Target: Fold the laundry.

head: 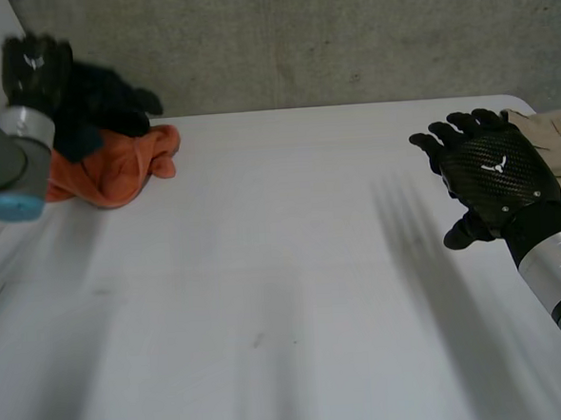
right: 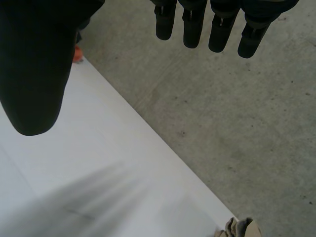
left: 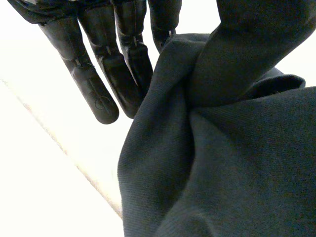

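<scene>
A dark grey cloth (head: 102, 102) is lifted at the table's far left corner, just over a crumpled orange cloth (head: 125, 162) lying on the table. My left hand (head: 33, 63) is shut on the dark cloth. In the left wrist view the dark cloth (left: 222, 163) bunches between the thumb and the fingers (left: 98, 84) and hangs below the palm. My right hand (head: 493, 173) hovers over the table's right side, fingers straight and spread, holding nothing. Its fingertips (right: 197, 24) point toward the far table edge.
A beige cloth (head: 557, 141) lies at the far right corner, just behind my right hand, and the beige cloth (right: 242, 229) peeks in at the table's corner in the right wrist view. The white table (head: 284, 267) stands against a grey concrete wall (head: 346, 35).
</scene>
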`<action>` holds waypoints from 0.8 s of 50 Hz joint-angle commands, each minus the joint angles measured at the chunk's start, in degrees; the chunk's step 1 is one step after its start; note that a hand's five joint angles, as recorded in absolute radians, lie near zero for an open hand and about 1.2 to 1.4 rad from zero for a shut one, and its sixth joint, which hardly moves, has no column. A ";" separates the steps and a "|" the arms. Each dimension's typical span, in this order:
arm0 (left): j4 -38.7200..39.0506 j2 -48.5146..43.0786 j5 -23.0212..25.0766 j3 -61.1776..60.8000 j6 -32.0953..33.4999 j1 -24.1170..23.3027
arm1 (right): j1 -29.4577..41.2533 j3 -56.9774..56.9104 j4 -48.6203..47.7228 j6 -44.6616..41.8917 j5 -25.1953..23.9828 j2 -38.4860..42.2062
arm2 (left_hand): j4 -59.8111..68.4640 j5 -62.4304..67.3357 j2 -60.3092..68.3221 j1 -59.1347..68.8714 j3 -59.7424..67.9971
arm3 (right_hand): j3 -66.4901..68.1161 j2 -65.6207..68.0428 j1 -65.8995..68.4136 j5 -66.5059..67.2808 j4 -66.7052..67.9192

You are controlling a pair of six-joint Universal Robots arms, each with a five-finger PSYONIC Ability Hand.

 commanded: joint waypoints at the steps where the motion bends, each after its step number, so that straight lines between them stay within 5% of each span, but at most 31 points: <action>1: 6.48 25.73 1.12 -21.92 -14.00 -9.02 | -0.01 -0.16 -0.08 0.25 0.20 -0.76 | 11.25 15.09 12.63 18.42 12.02 | -2.03 -2.13 -2.98 -2.82 -2.03; 11: 6.13 43.05 11.65 -46.16 -20.35 -22.11 | -2.46 -0.07 0.35 0.16 0.55 -1.64 | 11.25 15.09 12.63 18.42 12.02 | -2.03 -2.13 -2.98 -2.82 -2.03; 18: 4.46 40.70 12.81 -59.63 -17.28 -27.48 | -5.37 0.63 0.88 0.16 0.55 -1.64 | 11.25 15.09 12.63 18.42 12.02 | -2.03 -2.13 -2.98 -2.82 -2.03; 23: -0.01 33.22 12.63 -62.63 -7.88 -30.56 | -5.90 0.54 3.25 0.16 0.46 -1.47 | 11.25 15.09 12.63 18.42 12.02 | -2.03 -2.13 -2.98 -2.82 -2.03; 24: -1.07 33.13 12.55 -62.72 -6.30 -31.09 | -5.90 0.45 3.95 0.16 0.37 -1.47 | 8.61 12.45 9.99 15.78 9.38 | -2.03 -2.13 -2.98 -2.82 -2.03; 26: -4.66 33.22 12.28 -62.46 -2.70 -32.40 | -5.81 -0.16 6.41 0.16 0.37 -1.21 | -25.17 -21.33 -23.78 -18.00 -24.39 | -2.03 -2.13 -2.98 -2.82 -2.03; 29: -8.62 35.92 11.32 -61.32 -0.31 -32.94 | -5.46 -0.95 10.45 0.16 0.20 -0.94 | -54.37 -50.53 -52.98 -47.20 -53.59 | -2.03 -2.13 -2.98 -2.82 -2.03; 40: -12.42 50.88 2.89 -63.50 -11.72 -33.02 | -5.98 -3.07 29.08 -0.71 -2.96 1.68 | -56.52 -52.68 -55.14 -49.35 -55.75 | -2.03 -2.13 -2.98 -2.82 -2.03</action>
